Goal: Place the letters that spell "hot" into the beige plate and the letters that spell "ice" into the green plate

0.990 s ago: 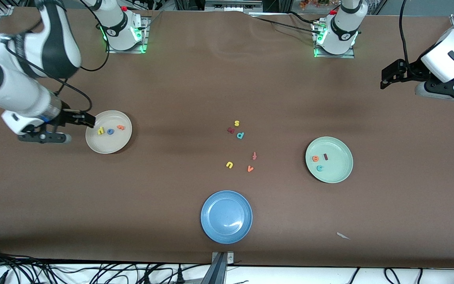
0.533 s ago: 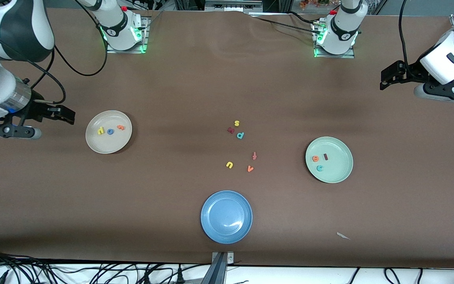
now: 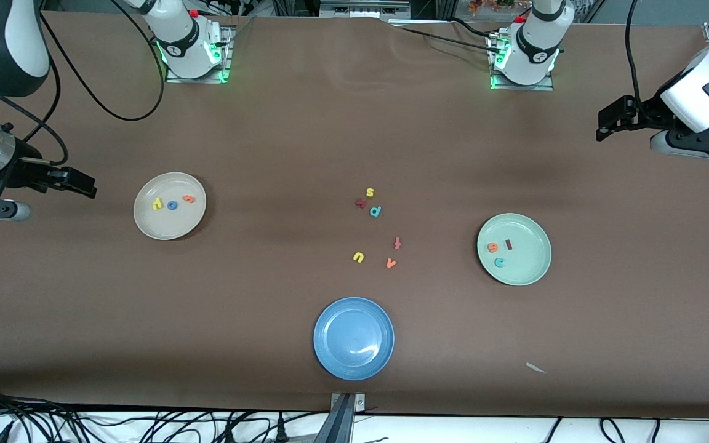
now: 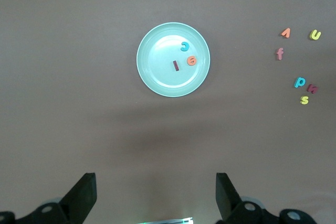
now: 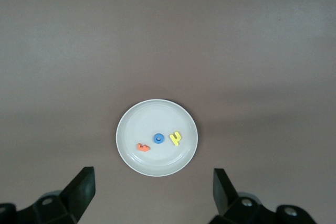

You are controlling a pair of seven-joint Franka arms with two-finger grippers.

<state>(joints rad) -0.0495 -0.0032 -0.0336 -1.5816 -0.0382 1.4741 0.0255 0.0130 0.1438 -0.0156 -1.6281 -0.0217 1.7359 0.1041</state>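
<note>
The beige plate [image 3: 167, 226] lies toward the right arm's end of the table and holds the yellow h [image 3: 157, 203], the blue o [image 3: 172, 205] and the orange t [image 3: 189, 199]. In the green plate [image 3: 528, 266], toward the left arm's end, lie the orange e [image 3: 493, 247], the maroon i [image 3: 509, 244] and the teal c [image 3: 500, 263]. My right gripper [image 3: 82, 182] hangs open and empty over bare table beside the beige plate [image 5: 152, 116]. The left gripper [image 3: 612, 117] waits open and empty, high over the table's end, with the green plate [image 4: 157, 74] in its wrist view.
A blue plate [image 3: 353, 338] sits near the front edge at mid-table. Loose letters lie between the plates: yellow s [image 3: 370, 192], a maroon letter [image 3: 360, 202], teal p [image 3: 375, 211], red-orange f [image 3: 397, 242], yellow u [image 3: 358, 257], orange v [image 3: 391, 263]. A paper scrap [image 3: 536, 368] lies near the front.
My right gripper has drawn back from the beige plate's rim toward the right arm's end of the table, still open. The left arm has barely shifted.
</note>
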